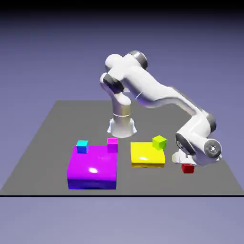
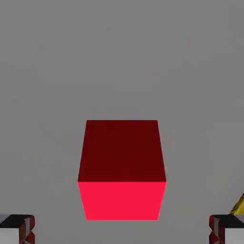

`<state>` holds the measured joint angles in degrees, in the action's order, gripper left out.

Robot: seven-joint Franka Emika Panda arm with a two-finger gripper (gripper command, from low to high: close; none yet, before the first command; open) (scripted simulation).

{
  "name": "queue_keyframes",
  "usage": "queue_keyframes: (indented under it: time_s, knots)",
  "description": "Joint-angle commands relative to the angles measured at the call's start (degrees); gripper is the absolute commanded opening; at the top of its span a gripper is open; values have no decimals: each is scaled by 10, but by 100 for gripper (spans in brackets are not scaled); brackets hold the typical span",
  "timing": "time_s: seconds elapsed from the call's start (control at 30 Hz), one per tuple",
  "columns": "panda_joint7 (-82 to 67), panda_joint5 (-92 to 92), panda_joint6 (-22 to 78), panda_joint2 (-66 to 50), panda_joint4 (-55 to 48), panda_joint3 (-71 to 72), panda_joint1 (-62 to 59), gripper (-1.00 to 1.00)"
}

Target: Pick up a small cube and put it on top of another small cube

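The small red cube fills the middle of the hand view, resting on the grey table. My gripper is open, its two fingertips standing wide apart on either side of the cube without touching it. In the exterior view the red cube lies near the table's right front, largely under my gripper. The small lime cube sits on the far right corner of the flat yellow block, to the left of my hand.
A large purple block stands at the exterior view's left with a cyan cube and a magenta cube on its far edge. A yellow sliver shows at the hand view's right edge.
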<state>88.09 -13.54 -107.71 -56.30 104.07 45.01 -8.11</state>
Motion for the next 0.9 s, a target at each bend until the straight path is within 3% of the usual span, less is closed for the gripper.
queue_keyframes:
  time_s: [0.0,0.03,0.2,0.87]
  knots:
    - [1,-2,-9,-3,6,-2,1,0]
    - [1,-2,-9,-3,6,-2,1,-100]
    - [-13,25,75,40,-41,15,-5,-100]
    - [-260,222,102,455,271,-120,40,-100]
